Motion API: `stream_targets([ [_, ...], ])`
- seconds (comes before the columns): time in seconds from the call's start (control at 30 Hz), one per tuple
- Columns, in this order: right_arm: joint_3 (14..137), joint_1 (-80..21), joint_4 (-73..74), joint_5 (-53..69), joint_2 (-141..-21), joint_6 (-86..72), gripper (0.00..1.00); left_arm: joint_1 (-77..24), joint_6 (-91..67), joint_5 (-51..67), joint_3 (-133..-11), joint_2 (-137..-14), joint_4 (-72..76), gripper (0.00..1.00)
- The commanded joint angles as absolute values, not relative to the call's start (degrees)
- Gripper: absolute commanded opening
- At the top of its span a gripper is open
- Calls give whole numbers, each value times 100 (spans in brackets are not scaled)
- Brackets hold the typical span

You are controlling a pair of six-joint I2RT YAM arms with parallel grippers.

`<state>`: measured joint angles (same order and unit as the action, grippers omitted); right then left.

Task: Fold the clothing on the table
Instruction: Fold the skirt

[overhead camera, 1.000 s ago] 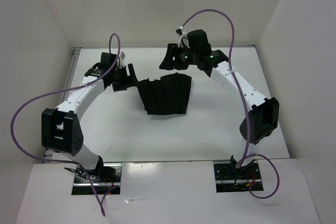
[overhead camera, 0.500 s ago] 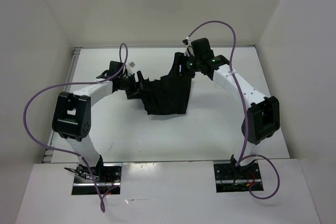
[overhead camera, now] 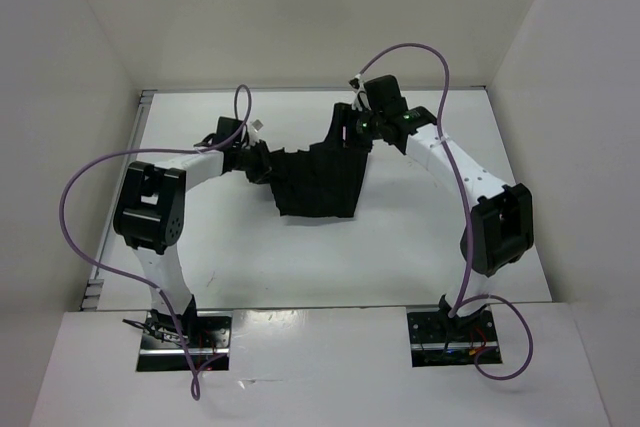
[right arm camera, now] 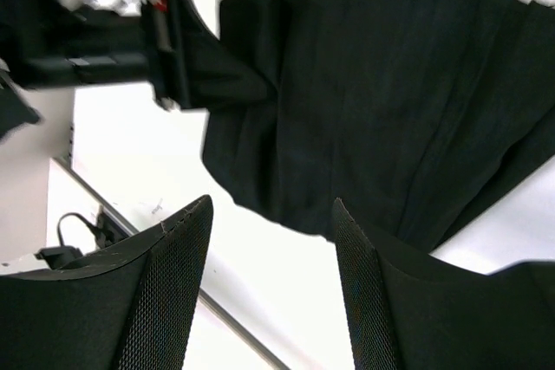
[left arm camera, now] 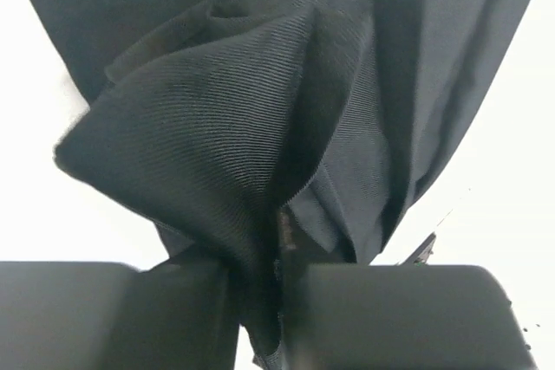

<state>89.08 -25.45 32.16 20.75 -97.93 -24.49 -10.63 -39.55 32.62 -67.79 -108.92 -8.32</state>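
Observation:
The clothing (overhead camera: 318,184) is a plain black garment lying rumpled in the middle of the white table (overhead camera: 410,242). My left gripper (overhead camera: 262,161) sits at its upper left corner, shut on a bunched fold of the fabric. In the left wrist view the ribbed cloth (left arm camera: 217,127) is pinched between the jaws of the left gripper (left arm camera: 279,270). My right gripper (overhead camera: 346,133) hovers over the garment's upper right edge. It (right arm camera: 271,204) stands open and empty, with the clothing (right arm camera: 390,101) below and beyond its fingertips (right arm camera: 201,210).
White walls (overhead camera: 90,67) enclose the table on the left, back and right. Purple cables (overhead camera: 70,217) loop off both arms. The arm bases (overhead camera: 450,332) stand at the near edge. The left gripper (right arm camera: 169,49) shows in the right wrist view, holding the cloth corner.
The left gripper moved right onto the garment's left corner and shut on it. The right gripper came down to the upper right edge, and is still moving, open.

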Motion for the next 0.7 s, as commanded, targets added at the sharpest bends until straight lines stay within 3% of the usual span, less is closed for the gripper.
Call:
stream_targets([
  [0.0,8667,-2514,3208,2074,-9527,-2548,63,-1107,-3947,3384,-7180,-10837,-518,20],
  [0.1,8482,-2514,3103,2074,-9405,-2549,63,-1107,-3885,3384,-7312,-10890,-659,0],
  [0.5,8314,-2514,2971,2126,-9457,-2602,63,-1274,-3455,3964,-8076,-10397,-888,0],
  [0.67,8262,-2514,2909,2188,-9510,-2602,63,-1222,-3454,3999,-8664,-11047,-949,0],
])
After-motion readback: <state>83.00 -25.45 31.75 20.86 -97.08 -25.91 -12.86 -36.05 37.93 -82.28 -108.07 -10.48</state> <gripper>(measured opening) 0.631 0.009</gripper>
